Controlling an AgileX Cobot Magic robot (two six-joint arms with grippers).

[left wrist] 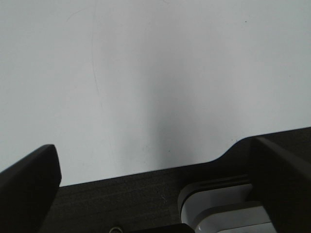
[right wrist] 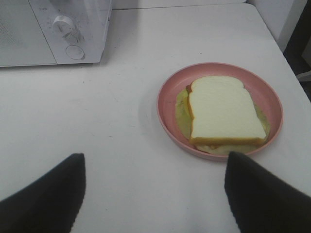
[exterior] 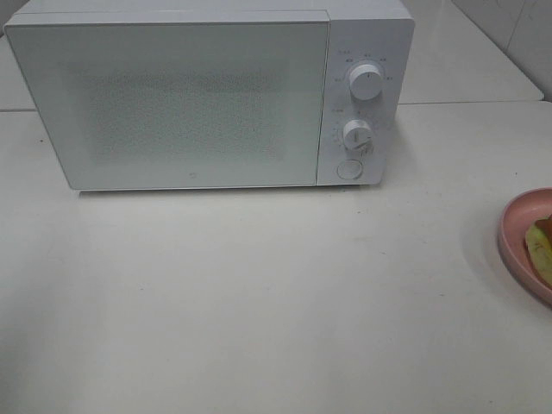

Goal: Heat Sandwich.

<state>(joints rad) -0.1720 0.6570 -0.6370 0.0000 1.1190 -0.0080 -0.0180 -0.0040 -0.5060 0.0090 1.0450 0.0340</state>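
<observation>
So the sandwich is just sitting on its pink plate at the right side of the desk, off from the shut white microwave, while my right gripper and left gripper both hang spread wide, grabbing nothing.

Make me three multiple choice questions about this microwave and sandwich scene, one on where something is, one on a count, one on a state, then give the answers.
1. Where is the sandwich?
A. inside the microwave
B. on the pink plate
C. on the bare table

2. How many round knobs are on the microwave?
A. two
B. four
C. none

3. The microwave door is:
A. wide open
B. removed
C. closed

Answers: 1 B, the right wrist view shows the bread lying on the plate. 2 A, the high view shows an upper knob and a lower knob above a round button. 3 C, the door sits flush with the front.
</observation>
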